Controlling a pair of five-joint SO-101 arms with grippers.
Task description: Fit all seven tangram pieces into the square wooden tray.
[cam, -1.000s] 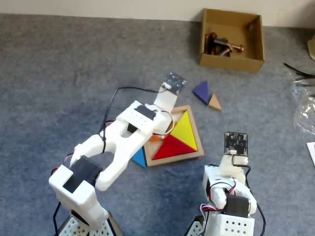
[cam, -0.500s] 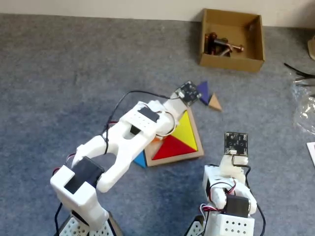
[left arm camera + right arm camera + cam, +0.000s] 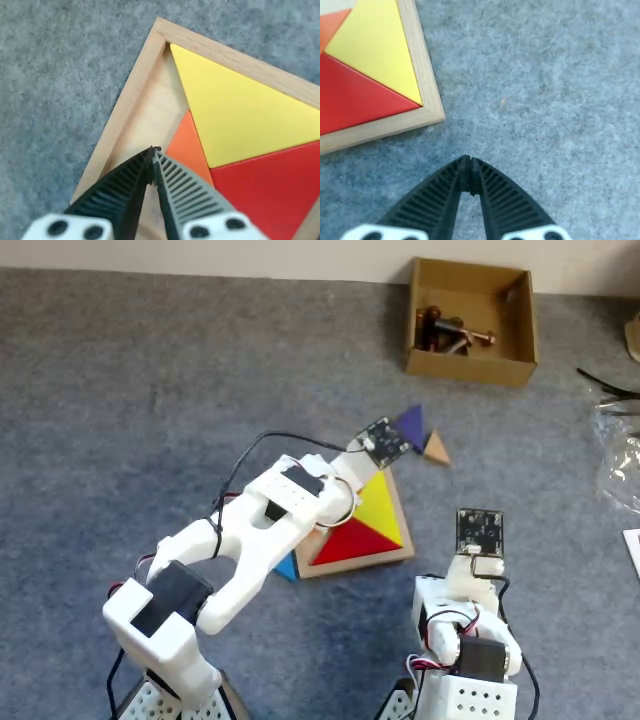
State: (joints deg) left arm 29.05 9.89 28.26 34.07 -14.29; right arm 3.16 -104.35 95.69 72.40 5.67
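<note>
The square wooden tray (image 3: pixel 365 562) is lying a little below the middle of the high view, turned slightly on the grey worktop (image 3: pixel 120 370). It is already carrying a large yellow triangle (image 3: pixel 375 505) along its right side, a large red triangle (image 3: pixel 350 538) along its lower side, and an orange piece (image 3: pixel 187 150) tucked against both. The two big triangles are meeting edge to edge, probably so the remaining floor stays one usable gap, and bare wood is showing along the rim (image 3: pixel 130 100) in the left wrist view. A blue piece (image 3: pixel 284 565) is waiting just outside the tray's lower left corner, partly under the left arm (image 3: pixel 280 510). A purple triangle (image 3: pixel 410 424) and a small tan triangle (image 3: pixel 436 448) are sitting touching each other up and to the right of the tray, near it but outside, so the job is looking roughly half done. The left jaws are pressed together and holding nothing; their tips are hanging over the bare tray floor just beside the orange piece, and whether they are touching the wood is not clear. The right arm (image 3: pixel 465 640) is parked in the lower right of the high view, seemingly keeping out of the way. The right jaws are likewise pressed together and empty above the worktop, near the tray's corner (image 3: pixel 420 65). A cardboard box (image 3: pixel 470 365) is standing well apart at the upper right.
</note>
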